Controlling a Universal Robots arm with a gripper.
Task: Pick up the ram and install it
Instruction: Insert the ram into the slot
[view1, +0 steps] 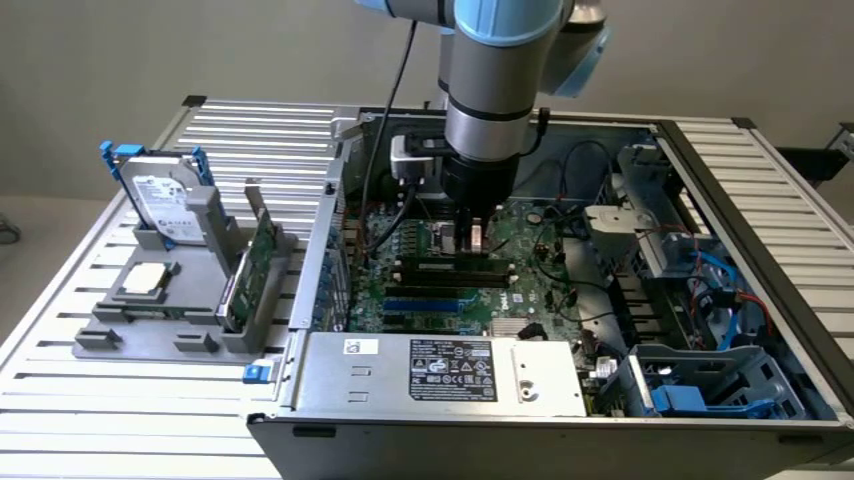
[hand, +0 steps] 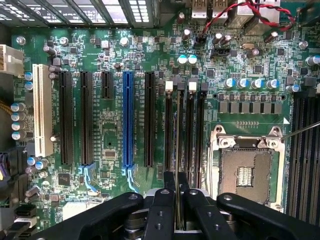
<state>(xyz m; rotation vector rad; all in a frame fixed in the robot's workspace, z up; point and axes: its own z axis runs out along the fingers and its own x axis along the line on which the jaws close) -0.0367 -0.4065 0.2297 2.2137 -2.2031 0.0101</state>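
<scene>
End effector low inside the open case, near the middle of the exterior view. Its fingers are pinching the ram on both faces. The ram is held edge-down, lengthwise over a memory slot, likely so the contacts meet the slot squarely. Whether it is seated, I cannot tell.

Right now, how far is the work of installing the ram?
Done: the long, thin circuit-board ram stick is picked up, clamped in the black gripper. In hand: it stands edge-on over the black memory slots of the green motherboard. Left: seating it; I cannot tell whether it is already in a slot.
</scene>
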